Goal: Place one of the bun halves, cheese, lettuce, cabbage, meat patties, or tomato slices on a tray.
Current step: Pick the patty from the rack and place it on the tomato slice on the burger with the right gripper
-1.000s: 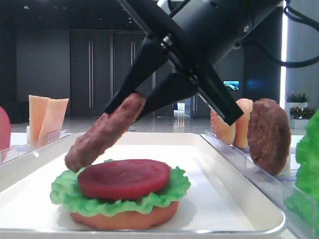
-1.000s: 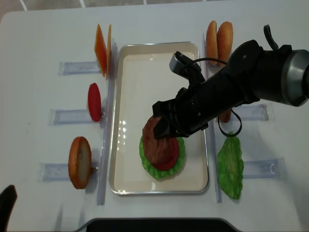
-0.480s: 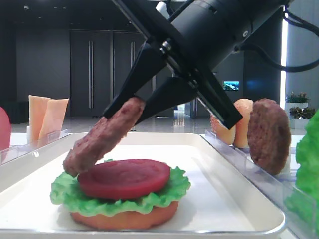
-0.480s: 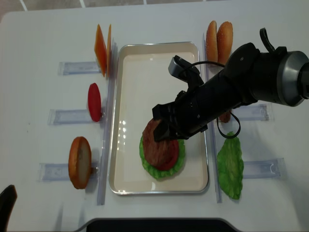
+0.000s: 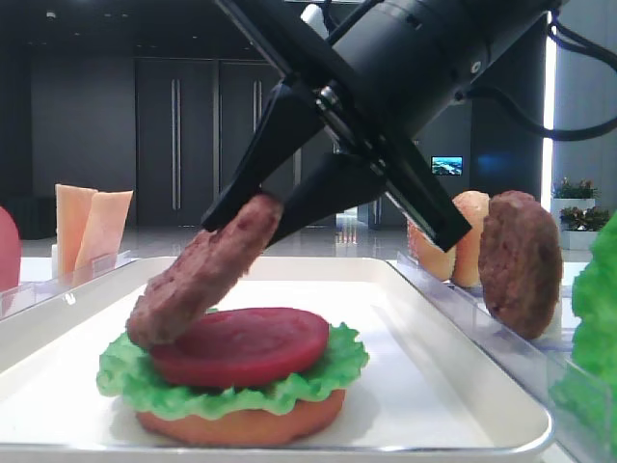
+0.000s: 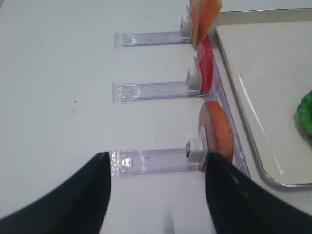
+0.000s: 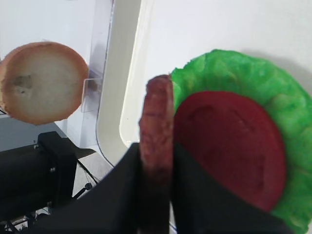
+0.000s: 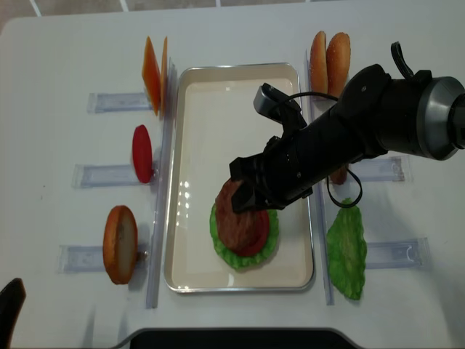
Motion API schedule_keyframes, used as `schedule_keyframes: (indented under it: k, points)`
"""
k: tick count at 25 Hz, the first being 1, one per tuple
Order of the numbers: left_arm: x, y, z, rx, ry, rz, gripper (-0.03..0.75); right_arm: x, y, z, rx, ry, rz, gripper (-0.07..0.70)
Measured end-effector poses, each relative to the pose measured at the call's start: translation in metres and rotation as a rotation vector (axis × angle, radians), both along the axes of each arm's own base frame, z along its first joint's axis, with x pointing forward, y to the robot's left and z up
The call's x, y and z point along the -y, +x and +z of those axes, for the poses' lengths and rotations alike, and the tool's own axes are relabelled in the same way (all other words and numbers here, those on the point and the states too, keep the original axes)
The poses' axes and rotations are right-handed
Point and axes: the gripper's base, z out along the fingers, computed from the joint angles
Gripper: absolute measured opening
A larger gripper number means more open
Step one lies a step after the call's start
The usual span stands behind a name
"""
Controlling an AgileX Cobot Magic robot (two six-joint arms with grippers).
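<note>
My right gripper reaches down over the white tray and is shut on a reddish-brown meat patty. The patty hangs tilted, with its lower edge on the left side of a red tomato slice. That slice lies on green lettuce over a flat bun base. In the right wrist view the patty stands edge-on between the two dark fingers, beside the tomato slice. My left gripper is open over bare table, left of a bun half.
Clear holders line both sides of the tray. On the left stand cheese, a tomato slice and a bun half. On the right stand bun halves, a second patty and lettuce.
The right gripper has lowered the patty slightly, so its lower edge now rests on the tomato slice. The left arm has not moved.
</note>
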Motion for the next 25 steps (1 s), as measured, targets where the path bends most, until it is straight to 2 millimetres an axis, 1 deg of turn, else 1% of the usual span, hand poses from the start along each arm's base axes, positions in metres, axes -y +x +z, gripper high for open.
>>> schedule_keyframes:
  k: [5, 13, 22, 25]
  points:
    - [0.0000, 0.0000, 0.0000, 0.000, 0.000, 0.000, 0.465, 0.0004, -0.0002, -0.0005, 0.005, -0.007, 0.007, 0.202]
    - [0.0000, 0.0000, 0.0000, 0.000, 0.000, 0.000, 0.465, 0.0009, 0.0010, -0.0010, 0.017, -0.015, 0.000, 0.249]
    - [0.0000, 0.0000, 0.0000, 0.000, 0.000, 0.000, 0.465, 0.0032, 0.0013, -0.0034, 0.031, -0.051, 0.010, 0.400]
    - [0.0000, 0.0000, 0.0000, 0.000, 0.000, 0.000, 0.465, 0.0043, 0.0016, -0.0045, 0.028, -0.068, 0.002, 0.424]
